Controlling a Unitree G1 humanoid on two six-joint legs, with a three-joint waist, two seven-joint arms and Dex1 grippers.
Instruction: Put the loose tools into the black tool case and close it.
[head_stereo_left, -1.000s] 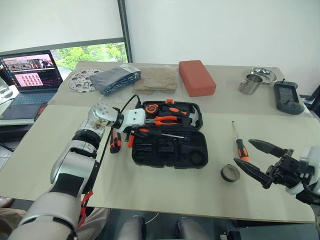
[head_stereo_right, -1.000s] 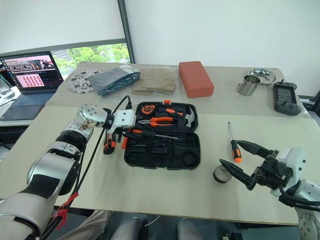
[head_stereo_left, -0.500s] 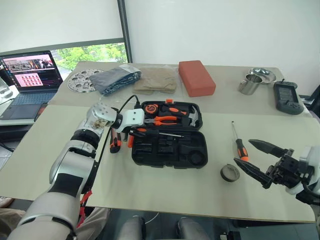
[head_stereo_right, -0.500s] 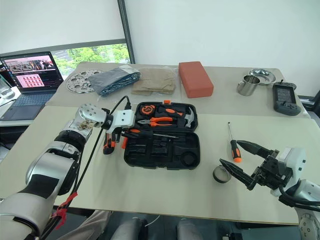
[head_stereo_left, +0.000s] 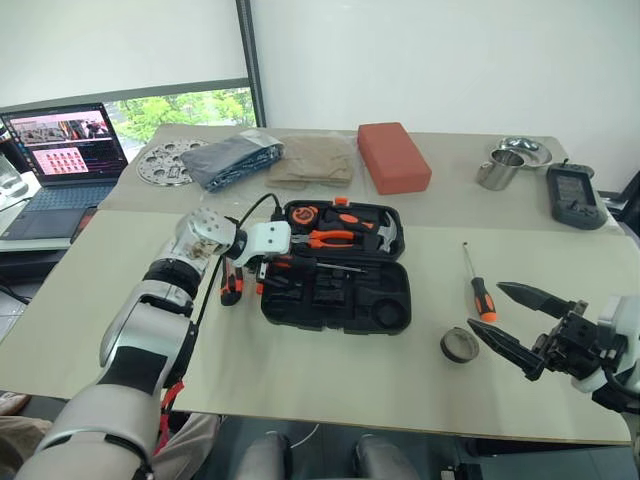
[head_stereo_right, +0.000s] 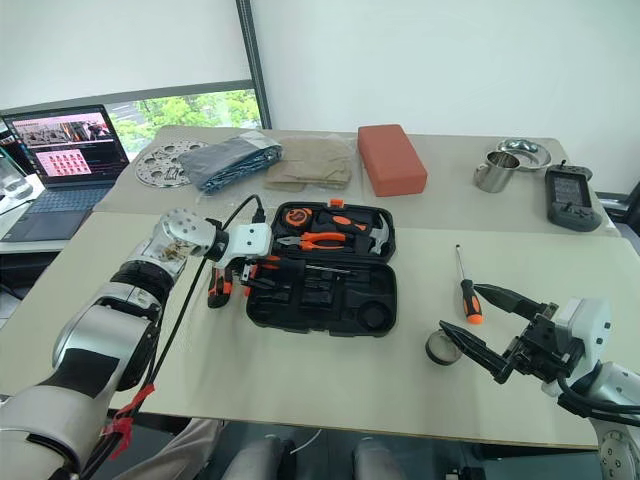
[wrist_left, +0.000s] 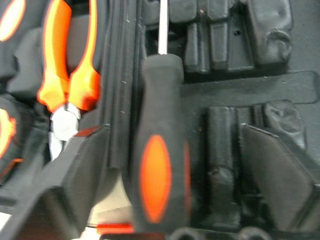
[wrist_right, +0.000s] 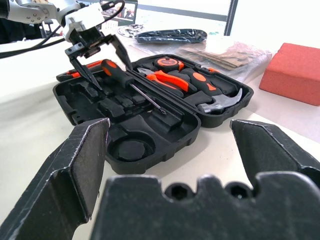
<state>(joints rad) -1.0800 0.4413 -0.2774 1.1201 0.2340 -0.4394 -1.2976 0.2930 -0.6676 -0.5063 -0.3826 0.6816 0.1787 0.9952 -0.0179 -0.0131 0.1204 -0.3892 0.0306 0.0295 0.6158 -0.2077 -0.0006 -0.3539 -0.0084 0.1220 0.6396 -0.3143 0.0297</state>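
The black tool case lies open and flat on the table, lid half and base half hinged side by side. It is rectangular, of black plastic, with moulded recesses inside. The far half holds orange-handled pliers and a steel hammer; the near half shows empty slots and one round recess.

The left gripper hangs over the left end of the case, jaws spread wide. Between its fingers lies a screwdriver with a black handle bearing an orange oval inlay; its steel shaft runs away from the gripper along the case hinge line. The fingers stand clear on both sides of the handle, with no visible contact.

Just outside the case, beside the left gripper, lies an orange-and-black utility knife.

The right gripper is held above the table's near right edge, jaws wide apart and empty. Directly beside its fingertips, toward the case, lies a dark tape roll. Beyond the roll, a second screwdriver lies on the table, orange-and-black handle toward the gripper, shaft pointing away.
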